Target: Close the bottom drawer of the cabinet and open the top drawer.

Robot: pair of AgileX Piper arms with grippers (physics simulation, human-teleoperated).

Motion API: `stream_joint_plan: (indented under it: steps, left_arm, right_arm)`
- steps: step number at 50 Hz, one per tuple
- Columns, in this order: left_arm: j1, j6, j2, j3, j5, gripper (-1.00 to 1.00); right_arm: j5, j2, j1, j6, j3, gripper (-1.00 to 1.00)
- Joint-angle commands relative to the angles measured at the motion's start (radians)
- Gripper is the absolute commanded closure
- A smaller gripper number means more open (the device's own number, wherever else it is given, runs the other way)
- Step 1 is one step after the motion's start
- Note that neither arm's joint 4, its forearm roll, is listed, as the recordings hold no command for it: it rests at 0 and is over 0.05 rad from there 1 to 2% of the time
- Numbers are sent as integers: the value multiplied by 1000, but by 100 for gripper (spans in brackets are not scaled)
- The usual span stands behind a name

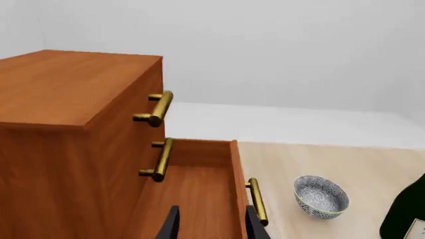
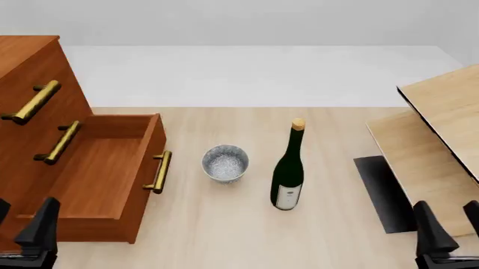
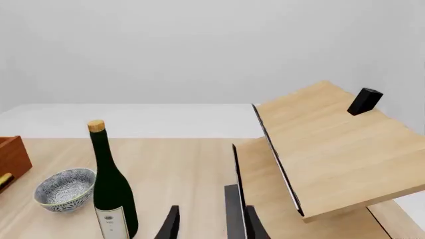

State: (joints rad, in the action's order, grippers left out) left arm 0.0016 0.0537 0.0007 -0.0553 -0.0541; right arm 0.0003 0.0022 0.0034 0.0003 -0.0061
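The reddish-brown cabinet [image 2: 26, 56] stands at the table's left. Its bottom drawer [image 2: 97, 168] is pulled far out and shows nothing inside, with its brass handle [image 2: 159, 171] facing the bowl. The top drawer [image 1: 126, 99] sits flush and shut, as does the middle one; its handle [image 2: 30, 102] is free. My left gripper [image 2: 21, 224] is open, low at the near-left beside the drawer's near corner; in the left wrist view it [image 1: 212, 226] points over the open drawer [image 1: 192, 194]. My right gripper [image 2: 452, 227] is open at the near-right, holding nothing.
A patterned bowl [image 2: 224, 163] and a dark green bottle [image 2: 288, 174] stand mid-table, right of the open drawer. Pale light-wood furniture [image 2: 441, 129] with a black base [image 2: 382, 190] fills the right side. The table's far edge runs behind the cabinet.
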Motion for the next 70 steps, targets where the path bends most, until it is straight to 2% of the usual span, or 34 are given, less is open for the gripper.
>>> stream_joint_plan:
  steps: [1, 14, 19, 21, 22, 29, 36, 38, 40, 42, 47, 49, 53, 55, 56, 59, 66, 67, 70]
  left_arm:
    - [-1, -53, 5, 52, 53, -100]
    - [-2, -55, 21, 45, 65, -100]
    - [-5, -55, 5, 19, 35, -100]
    - [-5, -55, 3, -3, 23, -100]
    - [4, -29, 2, -23, 12, -100]
    - [-62, -42, 31, -130, -51, -100]
    - [-113, -56, 173, -245, -57, -100]
    - [-101, -44, 235, -272, -58, -100]
    - [-108, 2, 256, -295, -68, -100]
    - [-120, -1, 303, -336, -90, -100]
    - [-129, 47, 392, -427, -147, -100]
    - [-127, 36, 420, -448, -162, -100]
    - [-128, 74, 498, -501, -211, -100]
    - [-145, 85, 507, -520, -225, -100]
    - [-148, 68, 542, -539, -248, -100]
    - [-188, 94, 579, -567, -276, -100]
    - [-269, 161, 660, -619, -338, -100]
    - [-283, 201, 663, -622, -340, -100]
    - [-304, 229, 683, -641, -358, -100]
  right_arm:
    - [-2, 5, -1, -3, 2, -100]
    - [-1, 2, 0, -7, 2, -100]
    - [-3, 4, 1, -8, 3, -100]
    - [-4, 4, 1, -9, 3, -100]
    - [-4, 4, 0, -9, 3, -100]
    - [-6, 6, -5, -11, 2, -100]
    - [-11, 11, -6, -10, 2, -100]
    - [-12, 12, -7, -9, 2, -100]
    - [-13, 13, -6, -8, 2, -100]
    - [-12, 13, -7, -7, 2, -100]
    - [-14, 15, -9, -6, 2, -100]
    - [-13, 13, -9, -6, 2, -100]
    - [-12, 12, -11, -5, 2, -100]
    - [-11, 11, -11, -5, 3, -100]
    - [-8, 7, -12, -5, 3, -100]
    - [-5, 4, -12, -4, 3, -100]
    - [-5, 4, -13, -4, 3, -100]
    - [-5, 4, -13, -4, 3, -100]
    - [-7, 8, -12, -3, 2, -100]
